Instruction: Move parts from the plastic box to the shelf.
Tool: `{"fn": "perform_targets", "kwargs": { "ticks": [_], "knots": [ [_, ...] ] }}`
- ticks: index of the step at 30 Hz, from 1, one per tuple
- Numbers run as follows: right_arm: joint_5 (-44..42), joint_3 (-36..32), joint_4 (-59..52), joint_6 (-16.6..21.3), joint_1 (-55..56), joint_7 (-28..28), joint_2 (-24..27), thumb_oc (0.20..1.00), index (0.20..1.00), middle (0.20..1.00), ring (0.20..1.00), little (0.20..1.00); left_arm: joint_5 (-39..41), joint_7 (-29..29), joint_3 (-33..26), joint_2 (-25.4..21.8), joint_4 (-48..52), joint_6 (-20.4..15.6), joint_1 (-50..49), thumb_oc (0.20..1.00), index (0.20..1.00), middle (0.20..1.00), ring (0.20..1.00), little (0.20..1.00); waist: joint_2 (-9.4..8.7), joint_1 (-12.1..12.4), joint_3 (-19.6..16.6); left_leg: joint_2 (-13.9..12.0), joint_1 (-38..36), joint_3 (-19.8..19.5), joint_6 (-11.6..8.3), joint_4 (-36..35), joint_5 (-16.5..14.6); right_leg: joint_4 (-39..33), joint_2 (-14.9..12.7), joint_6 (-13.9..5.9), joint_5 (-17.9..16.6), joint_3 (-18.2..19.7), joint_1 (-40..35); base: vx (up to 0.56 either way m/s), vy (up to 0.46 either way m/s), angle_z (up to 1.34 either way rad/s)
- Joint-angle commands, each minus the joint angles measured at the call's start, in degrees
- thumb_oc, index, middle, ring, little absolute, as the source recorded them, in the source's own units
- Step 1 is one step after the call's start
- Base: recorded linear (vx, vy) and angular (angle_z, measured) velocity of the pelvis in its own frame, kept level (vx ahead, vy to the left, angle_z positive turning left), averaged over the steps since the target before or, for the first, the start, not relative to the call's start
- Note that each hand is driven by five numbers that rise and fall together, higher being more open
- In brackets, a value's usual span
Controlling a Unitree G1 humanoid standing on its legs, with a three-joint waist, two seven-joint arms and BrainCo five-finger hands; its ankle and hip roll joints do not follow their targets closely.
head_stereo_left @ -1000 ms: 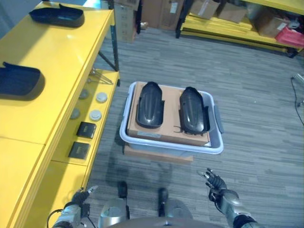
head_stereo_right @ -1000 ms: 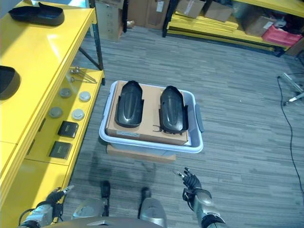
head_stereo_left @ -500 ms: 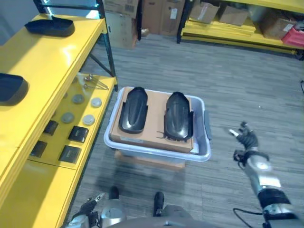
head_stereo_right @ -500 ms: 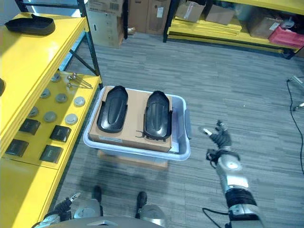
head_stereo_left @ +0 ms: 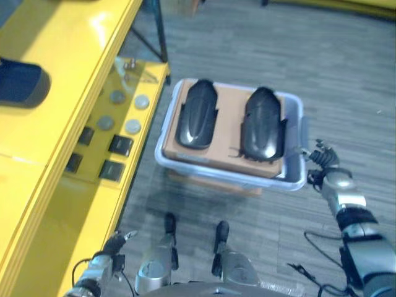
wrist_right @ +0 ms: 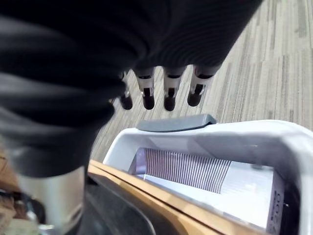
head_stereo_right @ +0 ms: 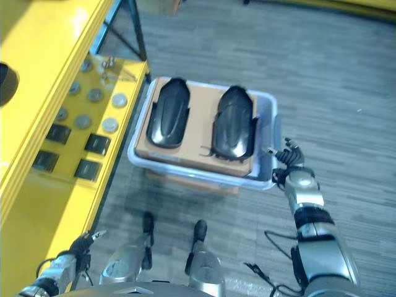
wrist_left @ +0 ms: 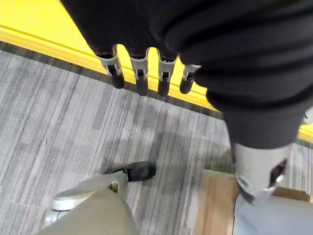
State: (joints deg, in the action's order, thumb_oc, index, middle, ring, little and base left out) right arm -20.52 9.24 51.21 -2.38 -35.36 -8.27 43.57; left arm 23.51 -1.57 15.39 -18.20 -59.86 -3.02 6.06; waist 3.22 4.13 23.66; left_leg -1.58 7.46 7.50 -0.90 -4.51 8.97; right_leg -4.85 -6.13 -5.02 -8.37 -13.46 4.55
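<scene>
Sitting at the centre of the eye views, the plastic box [head_stereo_left: 291, 183] is seen on the grey floor [head_stereo_left: 346, 74], with a brown cardboard box set inside it. Two black parts are carried on that cardboard box side by side: the left part [head_stereo_left: 197, 114] and the right part [head_stereo_left: 264, 124]. The yellow shelf [head_stereo_left: 68, 80] is shown along the left of the frame, with a dark part [head_stereo_left: 21, 81] lying on its top level at the upper left; on a lower level, small grey discs [head_stereo_left: 133, 126] and black squares [head_stereo_left: 120, 145] are laid out.

The right hand [head_stereo_left: 322, 162] is held just beside the box's right rim at the right of the frame, holding nothing. In the right wrist view its fingers [wrist_right: 170, 93] are shown straight and slightly apart, above the box's grey handle [wrist_right: 176, 122] and white wall [wrist_right: 234, 134], a detail not given by the eye views.

The left hand [head_stereo_left: 114, 242] is seen at the lower left of the frame. In the left wrist view its fingers [wrist_left: 139, 73] are shown straight and apart over the floor beside the shelf's yellow edge.
</scene>
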Motion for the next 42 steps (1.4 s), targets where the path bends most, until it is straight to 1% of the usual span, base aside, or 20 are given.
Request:
{"fn": "perform_targets", "kwargs": {
  "ticks": [1,3,9,13,14,15,16,17,23,26,28,29,32,33,35,37,39,40,41,42],
  "knots": [
    [0.98,2.35,-4.19,3.29,-2.83,-3.62,4.25,1.000,1.000,1.000,1.000,1.000,2.34,0.68,2.63,-1.19,-1.49,-1.50,0.99,1.000,1.000,1.000,1.000,1.000,-2.26,0.60,-0.25,0.27,-1.98,-5.06,-0.96,0.30,-5.17,3.79,-0.01,-0.08,5.93,0.53,-0.18,-0.06,0.039,0.08],
    [0.33,3.67,-3.60,2.65,-5.23,-4.70,5.45,1.000,1.000,1.000,1.000,1.000,2.99,1.11,3.30,-1.05,-0.95,-1.32,1.89,1.000,1.000,1.000,1.000,1.000,-1.98,0.88,0.84,0.42,-0.98,-5.32,-0.88,0.13,-4.88,4.04,-0.24,-0.19,5.81,0.34,0.80,-0.04,0.033,0.14],
    [1.50,6.59,-0.86,-1.70,-10.10,0.52,7.18,1.000,1.000,1.000,1.000,1.000,3.16,2.03,5.68,-0.63,-0.37,-1.97,3.49,1.000,1.000,1.000,1.000,1.000,-1.44,1.20,2.57,0.42,0.60,-5.46,-0.91,-0.29,-4.22,4.76,-0.68,-0.34,5.73,-0.14,2.48,0.00,0.032,0.10],
    [3.26,9.55,2.10,-8.39,-13.24,-0.67,7.83,1.000,1.000,1.000,1.000,1.000,4.31,2.26,6.41,-1.14,1.07,-2.65,4.46,1.000,1.000,1.000,1.000,1.000,-1.07,1.65,3.79,0.09,1.94,-5.44,-1.08,-0.49,-3.53,5.33,-1.06,-0.56,5.44,-0.47,3.92,-0.01,0.001,0.01],
    [3.98,10.36,3.86,-11.30,-14.33,-1.43,7.82,0.909,0.909,0.909,0.909,0.909,4.54,2.37,6.70,-1.22,1.40,-2.86,4.81,1.000,1.000,1.000,1.000,1.000,-0.91,1.84,4.03,0.04,2.38,-5.44,-1.18,-0.49,-3.45,5.33,-1.17,-0.63,5.35,-0.65,4.23,-0.04,0.007,0.07],
    [4.36,10.58,6.49,-12.68,-14.93,-1.35,7.62,0.341,0.341,0.341,0.341,0.341,4.67,2.44,7.03,-1.17,1.48,-3.15,5.10,1.000,1.000,1.000,1.000,1.000,-0.73,2.01,4.23,0.02,2.62,-5.45,-1.24,-0.49,-3.44,5.26,-1.26,-0.68,5.29,-0.84,4.31,-0.03,0.006,0.10],
    [4.54,10.64,7.68,-12.93,-15.27,-1.25,7.52,0.231,0.231,0.231,0.231,0.231,4.76,2.38,7.23,-1.12,1.53,-3.24,5.27,1.000,1.000,1.000,1.000,1.000,-0.63,2.10,4.34,0.03,2.69,-5.48,-1.25,-0.49,-3.45,5.26,-1.29,-0.68,5.29,-0.91,4.34,-0.02,0.006,0.09],
    [4.50,10.79,9.22,-13.67,-15.85,-1.22,7.39,0.200,0.200,0.200,0.200,0.200,4.94,2.31,7.52,-1.04,1.57,-3.38,5.51,1.000,1.000,1.000,1.000,1.000,-0.49,2.21,4.47,0.05,2.77,-5.56,-1.26,-0.49,-3.47,5.28,-1.34,-0.66,5.29,-1.02,4.37,-0.02,0.008,0.08],
    [4.92,10.76,13.42,-19.07,-16.35,-1.44,5.73,0.200,0.200,0.200,0.200,0.200,5.38,2.60,7.69,-1.17,1.58,-4.17,5.37,1.000,1.000,1.000,1.000,1.000,0.00,2.75,4.19,0.27,2.23,-5.58,-1.46,-0.49,-3.85,4.28,-1.78,-0.70,5.05,-1.85,3.21,-0.01,0.007,0.02],
    [2.96,9.84,15.76,-20.13,-14.87,-1.38,4.84,0.200,0.200,0.200,0.200,0.200,5.10,2.21,7.31,-1.12,1.01,-6.56,4.64,1.000,1.000,1.000,1.000,1.000,-0.20,2.87,3.17,0.23,1.16,-5.44,-1.68,-0.49,-4.20,3.11,-1.90,-0.76,4.64,-2.28,1.86,0.00,0.000,0.00],
    [-0.22,8.53,16.75,-17.75,-13.27,-0.56,4.22,0.200,0.200,0.200,0.200,0.200,5.18,2.06,6.79,-1.14,1.50,-8.71,4.11,1.000,1.000,1.000,1.000,1.000,-0.45,2.86,2.23,0.21,0.31,-5.28,-1.88,-0.49,-4.38,2.00,-1.88,-0.77,4.15,-2.44,0.71,0.00,0.000,0.02],
    [-0.77,7.13,16.26,-14.47,-11.51,-1.13,3.84,0.200,0.200,0.200,0.200,0.200,5.16,1.76,6.32,-1.36,2.80,-9.91,3.69,1.000,1.000,1.000,1.000,1.000,-0.63,2.79,1.42,0.12,-0.45,-5.16,-2.02,-0.49,-4.51,1.27,-1.93,-0.87,3.82,-2.57,-0.30,0.00,0.000,0.00],
    [-1.56,5.27,14.04,-9.86,-8.63,-1.59,3.81,0.200,0.200,0.200,0.200,0.200,4.38,1.48,5.51,-2.39,5.99,-10.84,3.19,1.000,1.000,1.000,1.000,1.000,-1.06,2.71,0.04,-0.06,-1.53,-4.91,-2.26,-0.49,-4.65,0.75,-1.99,-1.02,3.64,-2.87,-1.58,-0.01,-0.018,0.00],
    [1.08,3.04,7.25,-5.94,-3.56,-3.36,3.71,0.200,0.200,0.200,0.200,0.200,0.56,-2.18,4.65,-4.34,12.47,-9.87,2.48,1.000,1.000,1.000,1.000,1.000,-1.95,2.28,-2.44,-0.26,-3.19,-4.31,-2.44,-0.49,-4.93,0.37,-2.00,-1.29,3.67,-3.07,-3.35,-0.01,-0.051,0.02],
    [1.62,2.53,4.48,-5.08,-1.61,-4.52,3.67,0.200,0.200,0.200,0.200,0.200,-1.90,-4.00,4.42,-5.15,14.58,-10.59,2.18,1.000,1.000,1.000,1.000,1.000,-2.31,2.11,-3.19,-0.36,-3.88,-4.02,-2.52,-0.49,-5.06,0.32,-2.02,-1.38,3.73,-3.14,-4.01,0.00,-0.048,0.06],
    [5.34,0.98,-4.92,-3.87,4.40,-7.89,4.22,0.200,0.200,0.200,0.200,0.200,-2.00,-8.01,3.28,-8.51,23.81,-6.61,1.32,1.000,1.000,1.000,1.000,1.000,-3.16,1.44,-6.10,-0.73,-5.92,-3.08,-2.68,-0.49,-5.27,0.14,-1.95,-1.64,3.80,-3.26,-6.14,0.04,-0.050,0.05],
    [7.06,0.13,-8.04,-3.42,6.77,-9.15,4.31,0.200,0.200,0.200,0.200,0.200,-0.99,-8.28,2.38,-9.56,27.19,-5.67,1.14,1.000,1.000,1.000,1.000,1.000,-3.36,1.21,-7.19,-0.84,-6.59,-2.76,-2.69,-0.49,-5.36,0.09,-1.93,-1.67,3.93,-3.30,-6.91,0.04,-0.024,-0.01],
    [9.77,-1.65,-12.48,-2.23,10.41,-10.76,4.41,0.200,0.200,0.200,0.200,0.200,0.11,-8.11,0.81,-11.07,32.98,-3.37,1.02,1.000,1.000,1.000,1.000,1.000,-3.52,0.81,-8.49,-1.04,-7.60,-2.34,-2.60,-0.49,-5.59,0.06,-1.87,-1.67,4.14,-3.32,-7.97,0.01,-0.015,-0.05],
    [9.77,-1.65,-12.48,-2.23,10.41,-10.76,4.41,0.200,0.200,0.200,0.200,0.200,0.11,-8.11,0.81,-11.07,32.98,-3.37,1.02,1.000,1.000,1.000,1.000,1.000,-3.52,0.81,-8.49,-1.04,-7.60,-2.34,-2.60,-0.49,-5.59,0.06,-1.87,-1.67,4.14,-3.32,-7.97,0.06,-0.053,-0.05],
    [16.25,-5.61,-21.87,-1.58,16.78,-13.02,4.40,0.200,0.200,0.200,0.200,0.200,-1.92,-7.58,-1.92,-13.39,43.69,-0.37,0.49,1.000,1.000,1.000,1.000,1.000,-3.81,0.22,-10.61,-1.19,-9.41,-1.81,-2.29,-0.49,-6.27,0.06,-1.65,-1.60,4.69,-3.21,-9.70,0.04,-0.047,-0.07]
  ]
}}
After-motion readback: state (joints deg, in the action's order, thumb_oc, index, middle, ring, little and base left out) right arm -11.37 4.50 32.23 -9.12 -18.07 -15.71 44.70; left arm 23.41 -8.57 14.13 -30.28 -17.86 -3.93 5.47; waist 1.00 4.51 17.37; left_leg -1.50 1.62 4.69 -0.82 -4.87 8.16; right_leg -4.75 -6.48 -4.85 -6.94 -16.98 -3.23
